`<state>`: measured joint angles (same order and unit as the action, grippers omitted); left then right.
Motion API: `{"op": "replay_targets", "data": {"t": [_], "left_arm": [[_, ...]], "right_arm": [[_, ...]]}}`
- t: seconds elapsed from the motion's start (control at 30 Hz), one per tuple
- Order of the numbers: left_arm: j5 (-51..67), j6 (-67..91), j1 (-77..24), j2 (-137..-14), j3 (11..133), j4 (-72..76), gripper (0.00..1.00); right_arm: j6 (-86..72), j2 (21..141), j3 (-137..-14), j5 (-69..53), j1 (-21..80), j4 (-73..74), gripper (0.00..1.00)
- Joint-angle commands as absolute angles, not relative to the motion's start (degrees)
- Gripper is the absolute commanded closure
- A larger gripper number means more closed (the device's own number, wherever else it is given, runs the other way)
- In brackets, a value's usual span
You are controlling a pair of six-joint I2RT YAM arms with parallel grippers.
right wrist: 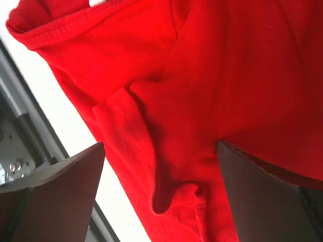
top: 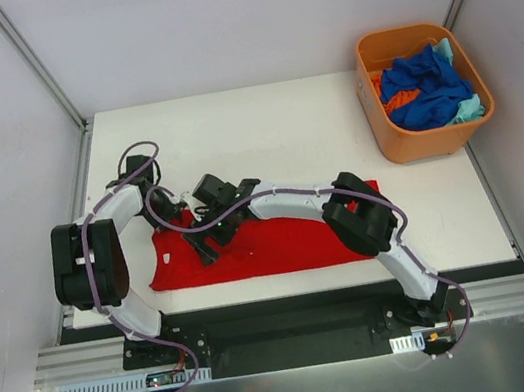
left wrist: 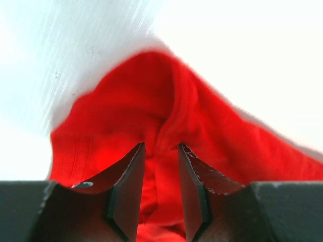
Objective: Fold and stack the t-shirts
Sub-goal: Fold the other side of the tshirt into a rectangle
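The white table [top: 270, 123] fills the middle of the top view. The red t-shirt [top: 281, 245] lies spread in the lower centre. The orange tub [top: 386, 139], upper right, holds the blue t-shirts [top: 426, 91]. The left gripper [left wrist: 160, 146] is part open over a red fold. The right gripper [right wrist: 160, 146] stands wide apart over the cloth.

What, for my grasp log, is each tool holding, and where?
Left tool is part open over a raised fold of the red shirt, holding nothing; right tool is open, holding nothing.

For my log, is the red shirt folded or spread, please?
Seemingly partly folded: the red shirt lies as a long strip, a ridge lying below the parted left fingers.
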<state>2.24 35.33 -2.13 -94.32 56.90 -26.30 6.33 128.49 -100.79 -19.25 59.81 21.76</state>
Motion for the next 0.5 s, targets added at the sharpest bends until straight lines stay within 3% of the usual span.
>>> {"op": "replay_targets", "data": {"t": [0.0,0.47], "left_arm": [[0.3,34.8,-1.8,-96.1,59.1,-27.4,0.69],[-1.8,34.7,-1.5,-97.6,59.7,-27.9,0.69]], "right_arm": [[6.9,121.6,-96.3,-22.0,61.0,21.3,0.03],[4.7,112.2,-83.9,-21.3,65.0,19.8,0.03]]}}
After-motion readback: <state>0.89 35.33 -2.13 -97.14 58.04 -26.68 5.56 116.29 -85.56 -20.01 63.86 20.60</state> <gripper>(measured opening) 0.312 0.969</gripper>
